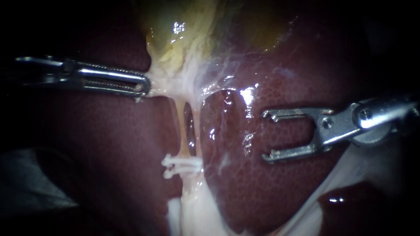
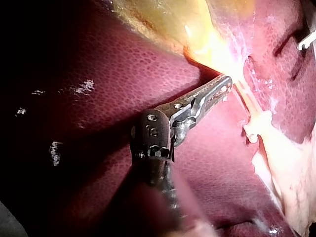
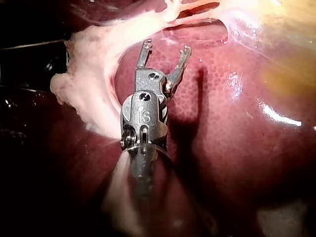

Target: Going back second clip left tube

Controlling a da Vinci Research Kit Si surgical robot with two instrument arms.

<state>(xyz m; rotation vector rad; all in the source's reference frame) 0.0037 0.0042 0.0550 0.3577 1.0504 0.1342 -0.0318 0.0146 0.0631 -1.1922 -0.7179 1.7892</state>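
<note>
My right instrument (image 1: 267, 136) hangs over the liver (image 1: 271, 192) with its jaws spread wide and nothing between them. The forked mouth faces the tubes, which lie well apart from it toward the view's left.

The left tube (image 1: 179, 131) is a pale yellow strand. It runs from the gallbladder (image 1: 175, 26) straight down the endoscope view, so its long axis lies crosswise to my open jaws. Low on it sit the clips (image 1: 181, 165), seen as two white bars across the tube, one just beneath the other. The right tube (image 1: 197, 131) runs just beside it, with a dark slit between the two, and it stands between my right jaws and the left tube.

My left instrument (image 1: 143, 85) has its jaws closed flat on the pale tissue (image 1: 175, 83) under the gallbladder and pulls it sideways. This holds both tubes stretched.

In my judgement the clips are seated, and the next move for the right instrument is a straight pull along its own shaft, away from the tubes. The left tip is nearer the tubes, but it is busy holding.

I can read no label or writing on the tissue or the clips.
</note>
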